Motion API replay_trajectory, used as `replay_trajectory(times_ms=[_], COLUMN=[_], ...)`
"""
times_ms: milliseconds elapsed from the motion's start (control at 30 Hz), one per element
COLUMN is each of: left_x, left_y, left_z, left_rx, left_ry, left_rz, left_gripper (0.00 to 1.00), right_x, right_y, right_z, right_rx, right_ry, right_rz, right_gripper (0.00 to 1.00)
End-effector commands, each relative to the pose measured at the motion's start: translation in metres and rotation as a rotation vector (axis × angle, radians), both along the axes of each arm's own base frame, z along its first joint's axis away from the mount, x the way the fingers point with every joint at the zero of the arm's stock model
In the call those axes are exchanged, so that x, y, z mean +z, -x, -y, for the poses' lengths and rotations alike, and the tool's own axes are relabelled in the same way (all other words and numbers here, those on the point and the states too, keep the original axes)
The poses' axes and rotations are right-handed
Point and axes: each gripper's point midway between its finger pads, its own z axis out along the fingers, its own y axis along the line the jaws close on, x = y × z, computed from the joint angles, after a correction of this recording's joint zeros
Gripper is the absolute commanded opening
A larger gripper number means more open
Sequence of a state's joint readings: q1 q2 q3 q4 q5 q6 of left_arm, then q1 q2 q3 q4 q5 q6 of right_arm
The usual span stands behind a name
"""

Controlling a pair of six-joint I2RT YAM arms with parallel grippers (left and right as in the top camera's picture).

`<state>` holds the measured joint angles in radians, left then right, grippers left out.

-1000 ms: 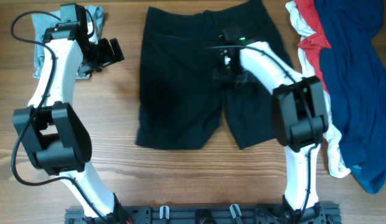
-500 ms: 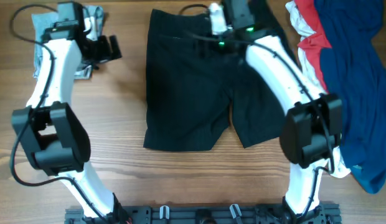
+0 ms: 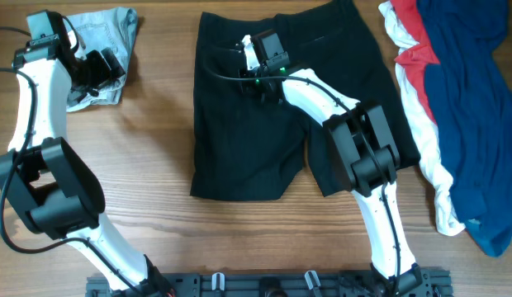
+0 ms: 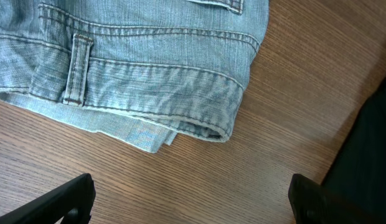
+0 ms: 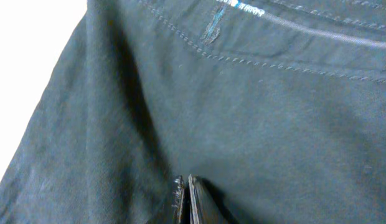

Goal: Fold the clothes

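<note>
Black shorts (image 3: 239,132) lie spread flat in the middle of the table, waistband at the far side. My right gripper (image 3: 258,68) rests on their upper left part, just below the waistband. In the right wrist view its jaws (image 5: 185,182) are pressed together on the black shorts (image 5: 274,112), with a crease of cloth running up to the tips. A folded light denim garment (image 3: 107,29) sits at the far left. My left gripper (image 3: 99,68) hovers beside it, open wide over bare wood (image 4: 193,205), with the denim hem (image 4: 149,81) just ahead of the fingers.
A heap of unfolded clothes lies along the right edge: a large blue garment (image 3: 466,99) over a red and white one (image 3: 409,49). The edge of the black shorts (image 4: 373,143) shows at the right of the left wrist view.
My right gripper moved from the crotch of the shorts up to the upper left part and went from open to shut. The shorts shifted a little right. My left arm drew back leftward.
</note>
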<state>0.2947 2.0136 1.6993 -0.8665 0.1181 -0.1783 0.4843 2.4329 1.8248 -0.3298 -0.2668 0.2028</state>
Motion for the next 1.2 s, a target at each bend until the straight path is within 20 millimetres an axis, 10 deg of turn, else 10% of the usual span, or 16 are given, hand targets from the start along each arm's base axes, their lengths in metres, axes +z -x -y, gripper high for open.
replay_trajectory(times_ms=[0,333,500,600,633,733,900,1167], left_x=[0.018,0.017,0.015,0.015,0.016,0.019,-0.014,-0.084], left_y=[-0.006,-0.005,-0.001,-0.002,-0.005,-0.021,-0.051,-0.052], left_z=[0.0,0.0,0.0,0.009,0.023,0.076,0.162,0.169], left_rx=[0.008,0.008,0.008,-0.012,-0.053,-0.288,-0.573,-0.584], left_ry=[-0.005,-0.006,-0.007,0.021,0.058,0.091,-0.012,-0.033], left_rz=[0.049,0.045,0.025,0.027,0.04,0.099,0.139,0.024], left_gripper=[1.0,1.0,1.0,1.0,1.0,1.0,1.0,0.97], right_x=[-0.043,-0.058,0.042,0.129,0.163,0.214,0.222,0.219], right_y=[0.062,0.2,0.244,0.231,0.21,0.156,0.106,0.095], right_z=[-0.021,-0.024,-0.051,-0.056,-0.044,0.003,0.072,0.083], right_rx=[0.189,0.574,0.803,0.733,0.594,0.279,0.053,0.043], right_ry=[0.12,0.399,0.295,0.209,0.202,0.208,0.188,0.2], right_rz=[-0.119,-0.374,-0.276,-0.086,-0.005,0.117,0.092,0.103], right_gripper=[0.04,0.05,0.06,0.32,0.52,0.66,0.66,0.67])
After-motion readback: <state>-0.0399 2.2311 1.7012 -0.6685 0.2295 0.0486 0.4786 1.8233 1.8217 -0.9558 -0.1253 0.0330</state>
